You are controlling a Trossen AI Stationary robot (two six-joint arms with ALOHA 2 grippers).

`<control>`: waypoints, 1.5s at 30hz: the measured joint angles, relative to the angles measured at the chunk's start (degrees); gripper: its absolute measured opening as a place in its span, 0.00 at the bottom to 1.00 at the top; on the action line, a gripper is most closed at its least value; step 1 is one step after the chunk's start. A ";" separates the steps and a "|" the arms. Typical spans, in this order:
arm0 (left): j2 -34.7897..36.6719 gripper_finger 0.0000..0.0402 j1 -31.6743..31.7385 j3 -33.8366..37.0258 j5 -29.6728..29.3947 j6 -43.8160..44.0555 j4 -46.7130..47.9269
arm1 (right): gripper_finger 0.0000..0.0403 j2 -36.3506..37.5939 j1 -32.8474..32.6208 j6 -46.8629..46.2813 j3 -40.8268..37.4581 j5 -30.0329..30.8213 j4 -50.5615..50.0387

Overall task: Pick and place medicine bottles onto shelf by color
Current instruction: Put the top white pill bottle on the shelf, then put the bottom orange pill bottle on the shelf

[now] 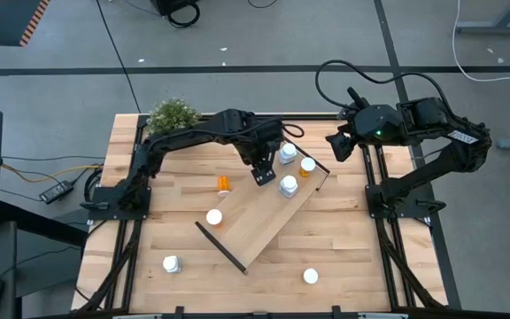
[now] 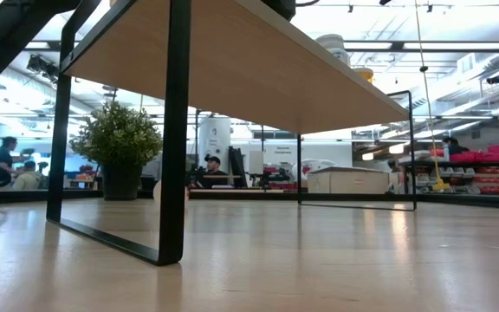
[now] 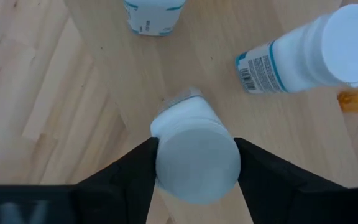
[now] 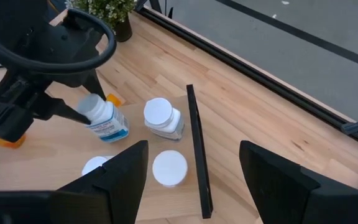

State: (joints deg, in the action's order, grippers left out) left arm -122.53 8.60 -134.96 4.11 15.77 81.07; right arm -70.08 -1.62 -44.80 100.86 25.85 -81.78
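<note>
The left gripper (image 3: 194, 163) is clenching a white bottle (image 3: 194, 152) above the shelf (image 1: 259, 226), cap tilted wristward, while the right gripper (image 4: 191, 177) is hanging released, farther off.

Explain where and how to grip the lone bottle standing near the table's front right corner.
Grip the bottle around its sides just below the white cap, coming straight down from above. It stands upright, cap up, with nothing close beside it, so the fingers should be able to close from either side.
</note>
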 joint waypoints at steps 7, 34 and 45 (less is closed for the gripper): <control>-0.14 0.58 -0.04 0.09 0.05 -0.13 -0.21 | 0.64 0.00 -0.01 0.00 0.00 0.00 0.00; 6.17 0.68 0.22 -0.02 -0.87 1.83 -0.34 | 0.65 0.00 -0.01 -1.31 0.01 -2.10 0.07; 15.36 0.66 -4.52 -0.04 -9.76 7.88 -0.19 | 0.65 -0.27 -1.21 6.61 0.04 -13.22 -1.41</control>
State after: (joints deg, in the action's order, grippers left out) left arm -107.18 4.08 -135.00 -5.65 23.65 80.88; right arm -70.35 -2.82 -38.19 100.90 12.62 -83.19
